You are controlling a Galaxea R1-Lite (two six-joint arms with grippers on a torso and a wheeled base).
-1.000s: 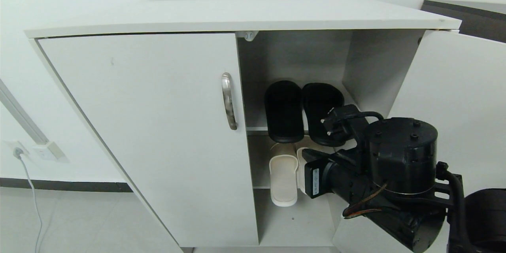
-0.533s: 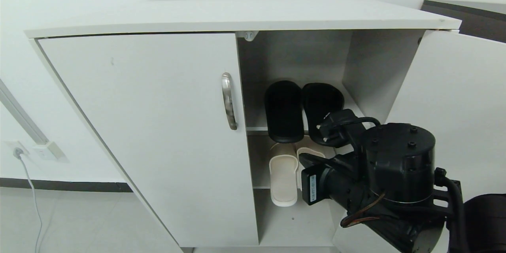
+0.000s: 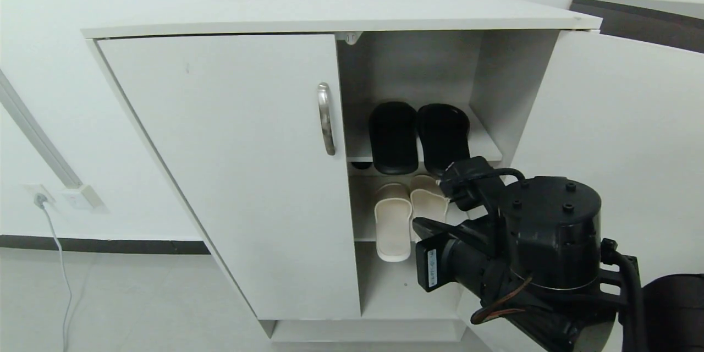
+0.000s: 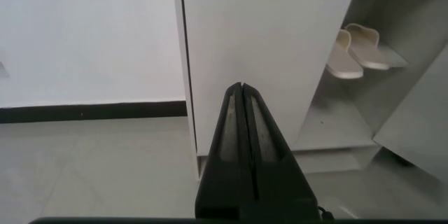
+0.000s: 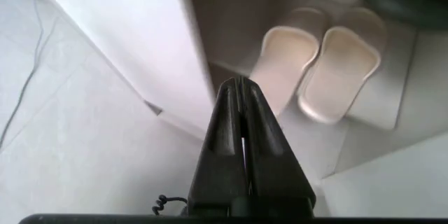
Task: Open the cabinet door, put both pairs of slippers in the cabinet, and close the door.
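Note:
The white cabinet [image 3: 341,11] has its left door [image 3: 231,165] shut and its right door [image 3: 616,137] swung wide open. A black pair of slippers [image 3: 393,137] lies on the upper shelf. A cream pair of slippers [image 3: 393,220] lies on the shelf below, side by side, also seen from the right wrist [image 5: 318,59] and the left wrist [image 4: 357,49]. My right arm [image 3: 544,231] hangs in front of the open side. Its gripper [image 5: 241,84] is shut on nothing, just outside and below the cream pair. My left gripper [image 4: 241,87] is shut and empty, low before the shut door.
A metal handle [image 3: 325,119] runs down the shut door's inner edge. The cabinet's bottom compartment [image 3: 396,291] holds nothing. A wall socket with a hanging cable [image 3: 41,198] is at the far left. Grey floor [image 3: 110,297] spreads in front.
The head camera has drawn back, so the whole cabinet looks smaller and shifted. My right arm has come a little out of the cabinet, uncovering the second cream slipper.

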